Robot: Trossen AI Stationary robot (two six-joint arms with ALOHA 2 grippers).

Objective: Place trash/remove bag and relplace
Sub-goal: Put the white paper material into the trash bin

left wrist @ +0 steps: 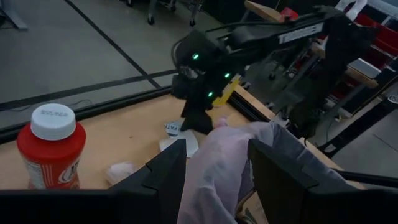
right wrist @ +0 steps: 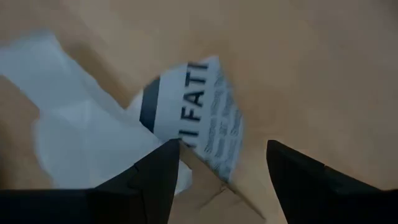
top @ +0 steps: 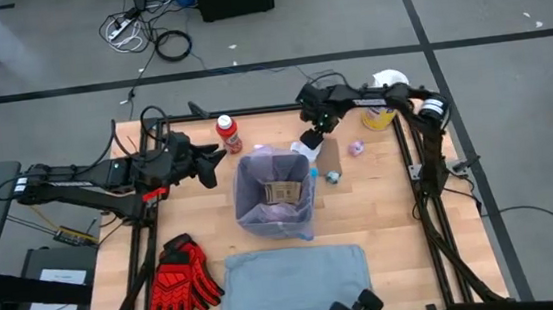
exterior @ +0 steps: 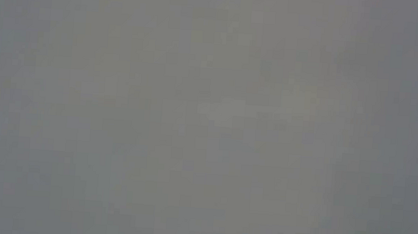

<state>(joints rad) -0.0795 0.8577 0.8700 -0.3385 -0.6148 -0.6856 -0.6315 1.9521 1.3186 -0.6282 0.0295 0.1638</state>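
Nearest you on the pale wooden table [top: 382, 216] lie a flat, softly creased grey-blue liner [top: 293, 282] and, to its left, a pair of ribbed red gloves [top: 179, 282]; beyond them, at mid-table, stands the bin, lined with the thin, wrinkled, translucent pink-lavender bag [top: 276, 195], whose square mouth is open and which holds a flat brown cardboard piece [top: 284, 190]. To the bag's left you see the left gripper [top: 219, 158], fingers apart and closed on nothing, poised just beside the bag's rim; in its wrist view the filmy plastic bulges up between the two dark fingers [left wrist: 166, 174]. Just past that gripper stands a small red-labelled bottle [top: 228, 134] with a smooth white cap, upright. At the bag's far right corner the right gripper [top: 308, 141] points down over crumpled white paper [right wrist: 93, 137] with dark print, its fingers parted above the sheet and gripping nothing. Beside it lie a narrow brown cardboard strip [top: 328, 154], a tiny blue scrap [top: 332, 177] and a pink scrap [top: 355, 148]. Farthest, at the right rear corner, sits a yellow tub [top: 383, 109] with a round white lid. The low view shows you only featureless grey
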